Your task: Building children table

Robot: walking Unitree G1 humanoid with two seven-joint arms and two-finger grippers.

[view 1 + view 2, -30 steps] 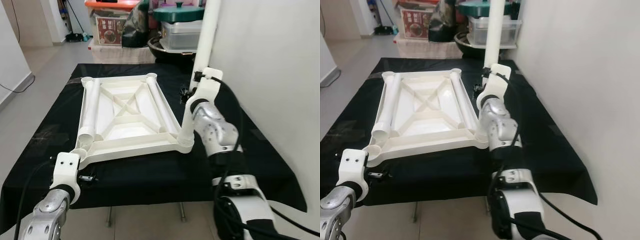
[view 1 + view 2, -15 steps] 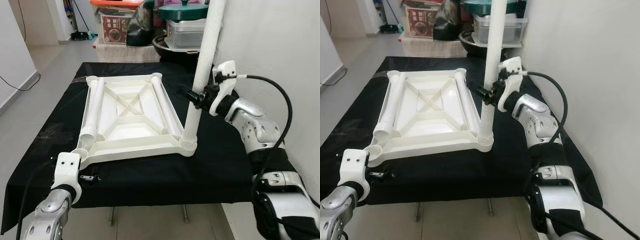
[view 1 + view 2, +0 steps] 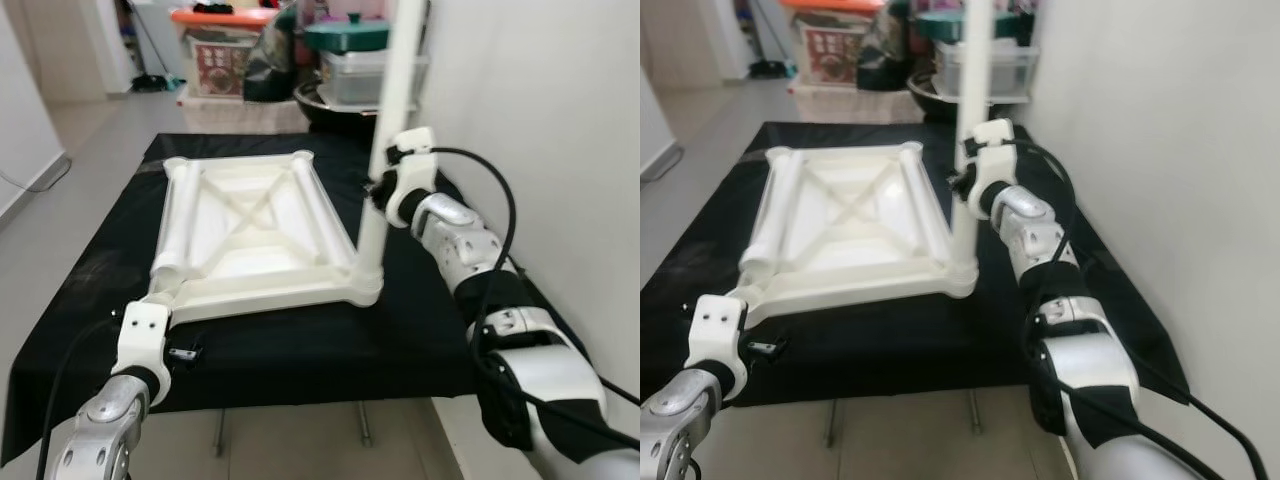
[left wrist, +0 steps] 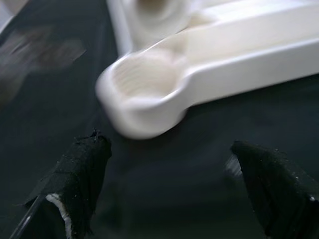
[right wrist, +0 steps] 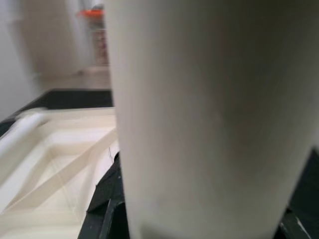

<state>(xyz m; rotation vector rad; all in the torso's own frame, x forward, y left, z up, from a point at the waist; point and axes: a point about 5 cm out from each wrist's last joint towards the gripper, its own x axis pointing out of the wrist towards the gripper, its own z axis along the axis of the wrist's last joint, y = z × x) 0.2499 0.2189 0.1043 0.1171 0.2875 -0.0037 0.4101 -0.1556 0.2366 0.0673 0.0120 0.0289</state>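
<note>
A white children's table top (image 3: 262, 292) lies upside down on a black cloth (image 3: 330, 350). One white table leg (image 3: 393, 90) stands upright in its near right corner socket (image 3: 366, 290). My right gripper (image 3: 381, 188) is shut on this leg about halfway up; the leg (image 5: 209, 119) is pressed close to the right wrist camera. Two more legs (image 3: 172, 215) (image 3: 325, 212) lie along the top's long sides. My left gripper (image 4: 174, 184) is open just in front of the empty near left socket (image 4: 144, 94), low over the cloth.
A white wall (image 3: 540, 120) runs close along the right. Storage boxes (image 3: 225, 55), a green-lidded pot (image 3: 348, 32) and a dark bag crowd the far end. Open floor (image 3: 70, 150) lies to the left. The cloth's front edge hangs near my body.
My right forearm has swung back in towards the leg and the wrist has turned around it. The leg stays upright in its socket. The left arm has not moved.
</note>
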